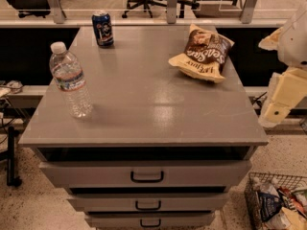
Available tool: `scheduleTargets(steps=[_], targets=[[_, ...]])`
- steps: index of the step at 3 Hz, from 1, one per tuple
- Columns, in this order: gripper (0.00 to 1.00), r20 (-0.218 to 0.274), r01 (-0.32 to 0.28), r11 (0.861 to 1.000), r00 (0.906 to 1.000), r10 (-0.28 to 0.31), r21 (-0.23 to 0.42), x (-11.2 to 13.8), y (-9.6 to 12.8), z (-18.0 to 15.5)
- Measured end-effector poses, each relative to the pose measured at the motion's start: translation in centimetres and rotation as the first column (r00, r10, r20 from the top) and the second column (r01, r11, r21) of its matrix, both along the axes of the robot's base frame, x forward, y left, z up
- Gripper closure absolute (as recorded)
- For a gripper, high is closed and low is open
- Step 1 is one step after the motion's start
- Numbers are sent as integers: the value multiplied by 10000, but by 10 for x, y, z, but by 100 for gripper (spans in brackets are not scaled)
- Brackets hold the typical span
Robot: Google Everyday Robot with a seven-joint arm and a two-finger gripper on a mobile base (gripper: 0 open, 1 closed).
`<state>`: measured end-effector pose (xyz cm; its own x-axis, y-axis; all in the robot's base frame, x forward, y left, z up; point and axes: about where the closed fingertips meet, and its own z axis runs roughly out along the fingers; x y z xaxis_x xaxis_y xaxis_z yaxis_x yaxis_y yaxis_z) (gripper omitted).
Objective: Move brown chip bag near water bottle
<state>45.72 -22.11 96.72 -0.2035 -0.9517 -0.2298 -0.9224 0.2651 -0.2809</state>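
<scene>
The brown chip bag (201,54), cream-yellow with a dark brown centre panel, lies flat at the back right of the grey cabinet top (144,104). The water bottle (71,80), clear with a white cap, stands upright near the left edge, well apart from the bag. My gripper (280,99) shows as cream-coloured parts at the right edge of the camera view. It hangs beside the cabinet's right side, higher than and to the right of the bag, and touches nothing.
A dark blue drink can (102,28) stands at the back left of the top. The cabinet has drawers (146,175) below. A wire basket (278,200) with small packets sits on the floor at the lower right. Office chairs stand behind.
</scene>
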Motion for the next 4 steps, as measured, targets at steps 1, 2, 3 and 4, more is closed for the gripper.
scheduleTargets(steps=[1, 2, 3, 4], targets=[[0, 798, 12, 9998, 9968, -28, 199, 50, -13, -14], [0, 1866, 296, 9958, 9814, -455, 867, 120, -21, -29], [0, 2375, 840, 9744, 9621, -1338, 2086, 177, -22, -48], [0, 2038, 1454, 9287, 9530, -2241, 3412, 211, -16, -73]])
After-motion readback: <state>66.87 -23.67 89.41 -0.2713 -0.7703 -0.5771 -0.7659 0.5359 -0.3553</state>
